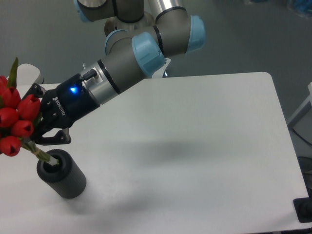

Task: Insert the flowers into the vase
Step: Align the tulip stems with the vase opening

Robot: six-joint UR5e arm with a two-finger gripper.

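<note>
A: Where are the flowers?
B: At the left edge, tilted, stem ends held over the vase mouth.
A: And the gripper?
B: Fingers pinched on the stems, just above the vase.

Even, soft overhead light; the white matte table carries a faint, diffuse grey arm shadow. Picture slightly grainy, soft.
</note>
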